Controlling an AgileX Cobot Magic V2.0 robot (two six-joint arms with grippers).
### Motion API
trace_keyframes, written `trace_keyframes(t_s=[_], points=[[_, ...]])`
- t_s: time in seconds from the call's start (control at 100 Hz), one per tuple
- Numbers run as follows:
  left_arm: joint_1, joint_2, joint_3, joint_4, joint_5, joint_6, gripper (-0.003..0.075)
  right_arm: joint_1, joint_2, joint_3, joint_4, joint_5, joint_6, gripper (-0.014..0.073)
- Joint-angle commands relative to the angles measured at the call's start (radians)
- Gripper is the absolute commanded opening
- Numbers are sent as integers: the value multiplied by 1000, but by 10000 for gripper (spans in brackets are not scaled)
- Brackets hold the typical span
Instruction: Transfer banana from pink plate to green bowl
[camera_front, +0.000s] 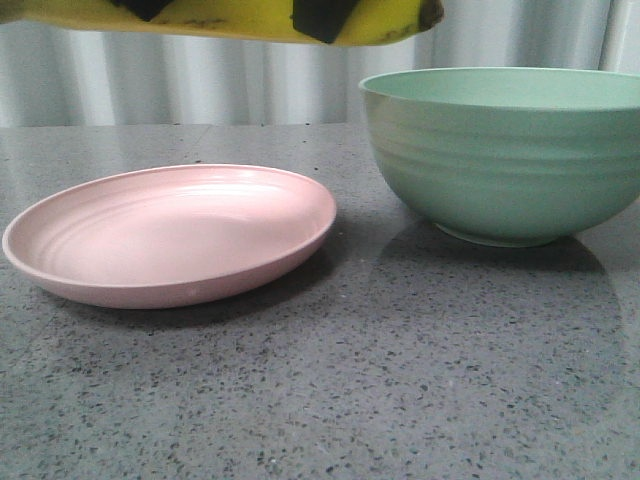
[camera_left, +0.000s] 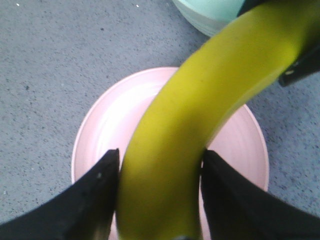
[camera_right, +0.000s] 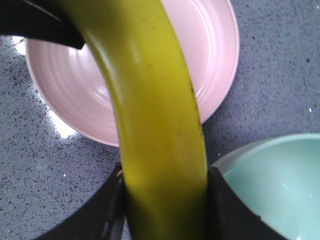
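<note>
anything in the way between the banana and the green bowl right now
Nothing visible does. The banana is held in the air by both the left gripper and the right gripper, above the pink plate. The green bowl sits beside the plate with its mouth open, and what shows of its inside is bare.

You have the pink plate (camera_front: 170, 235) on the table (camera_front: 400, 380) at the left, the green bowl (camera_front: 505, 155) to its right, apart from it. The banana (camera_front: 230, 18) hangs above the plate, held between both grippers.
</note>
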Motion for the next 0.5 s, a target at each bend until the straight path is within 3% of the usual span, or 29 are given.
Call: trace_keyframes(t_s=[0.0,0.14,0.36,0.49], points=[[5,-29,-32,10,-85,-73,357,-19,-47,-30,-22,5,74,-80],[5,-29,-32,90,-87,-137,403,-19,-60,-30,-22,19,74,-80],[5,-35,-32,109,-43,-148,403,-21,-62,-30,-22,20,74,-80],[5,-73,-32,195,-22,-214,403,-34,-62,-30,-52,25,94,-80]])
